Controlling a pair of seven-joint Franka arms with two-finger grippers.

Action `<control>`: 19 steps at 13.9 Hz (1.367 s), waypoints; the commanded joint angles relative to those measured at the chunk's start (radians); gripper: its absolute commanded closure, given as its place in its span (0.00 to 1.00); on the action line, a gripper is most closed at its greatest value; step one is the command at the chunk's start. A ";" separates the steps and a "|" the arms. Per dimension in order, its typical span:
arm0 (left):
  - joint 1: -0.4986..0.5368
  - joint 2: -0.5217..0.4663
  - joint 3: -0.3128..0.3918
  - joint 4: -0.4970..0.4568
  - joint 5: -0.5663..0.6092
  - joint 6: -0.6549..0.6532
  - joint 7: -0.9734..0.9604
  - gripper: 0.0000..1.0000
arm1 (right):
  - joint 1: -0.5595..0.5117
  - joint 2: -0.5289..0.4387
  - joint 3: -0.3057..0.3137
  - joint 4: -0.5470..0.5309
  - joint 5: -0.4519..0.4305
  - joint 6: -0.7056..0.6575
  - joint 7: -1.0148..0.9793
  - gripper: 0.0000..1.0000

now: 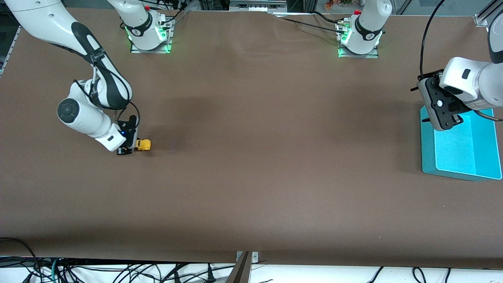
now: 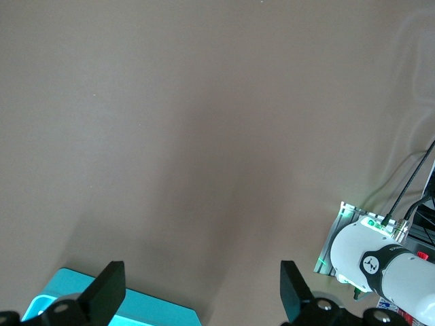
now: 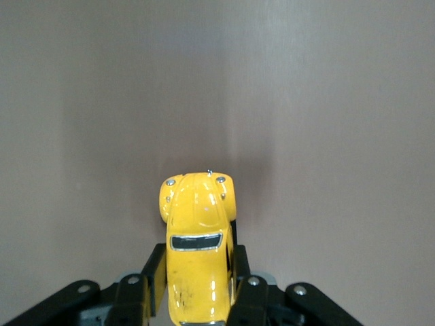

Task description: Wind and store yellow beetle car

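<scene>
The yellow beetle car (image 1: 142, 145) sits on the brown table toward the right arm's end. My right gripper (image 1: 131, 148) is low at the table and shut on the car. In the right wrist view the car (image 3: 197, 238) fills the gap between the two black fingers (image 3: 155, 275), which press on its sides, its rounded end sticking out past the fingertips. My left gripper (image 1: 446, 113) is open and empty, held in the air over the teal tray (image 1: 487, 165); in the left wrist view its fingers (image 2: 107, 291) stand wide apart.
The teal tray stands at the left arm's end of the table; one corner of it shows in the left wrist view (image 2: 146, 311). The two arm bases (image 1: 149, 33) (image 1: 359, 37) stand along the table's edge farthest from the front camera. Cables hang below the near edge.
</scene>
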 commanded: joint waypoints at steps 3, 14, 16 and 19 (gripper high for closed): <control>-0.002 0.016 0.001 0.027 0.020 -0.006 0.030 0.00 | -0.045 0.057 -0.109 -0.022 -0.005 0.031 -0.217 1.00; -0.008 0.025 0.001 0.026 0.014 0.010 0.073 0.00 | -0.090 0.060 -0.140 0.009 0.021 -0.015 -0.291 0.81; -0.008 0.025 -0.001 0.027 0.012 0.010 0.073 0.00 | -0.091 0.052 -0.113 0.030 0.023 -0.047 -0.291 0.56; -0.009 0.025 -0.001 0.026 0.009 0.010 0.071 0.00 | -0.090 0.049 -0.072 0.107 0.065 -0.127 -0.289 0.00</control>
